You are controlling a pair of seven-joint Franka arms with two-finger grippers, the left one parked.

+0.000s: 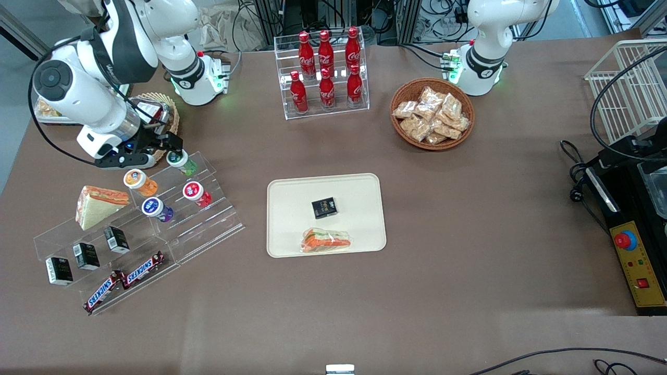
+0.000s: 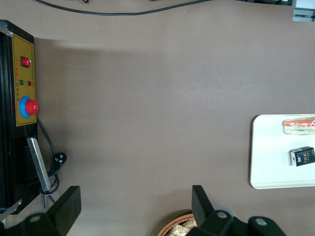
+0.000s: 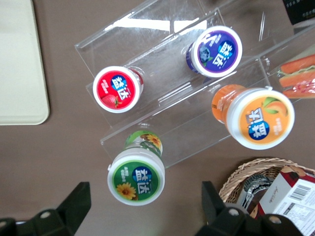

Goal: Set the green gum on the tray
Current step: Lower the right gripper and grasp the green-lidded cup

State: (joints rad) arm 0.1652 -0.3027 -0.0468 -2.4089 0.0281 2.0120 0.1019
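The green gum [image 1: 183, 161] is a small green bottle with a white cap; it stands on the top step of a clear acrylic riser [image 1: 198, 219]. In the right wrist view its cap [image 3: 137, 177] with a green-and-yellow label lies between my two fingers. My gripper [image 1: 156, 151] is open and hovers just above the bottle, with both fingers [image 3: 74, 204] well apart from the cap. The cream-white tray [image 1: 292, 198] lies at the table's middle, holding a small black box [image 1: 324, 208] and a wrapped sandwich [image 1: 325, 240].
On the riser stand orange [image 1: 139, 182], red [image 1: 196, 194] and purple [image 1: 157, 209] gum bottles. Beside them are a sandwich [image 1: 98, 205], small black boxes [image 1: 86, 255] and Snickers bars [image 1: 125, 280]. A wicker basket [image 1: 164, 112] sits under the arm. A cola rack [image 1: 325, 73] and snack basket [image 1: 432, 114] stand farther back.
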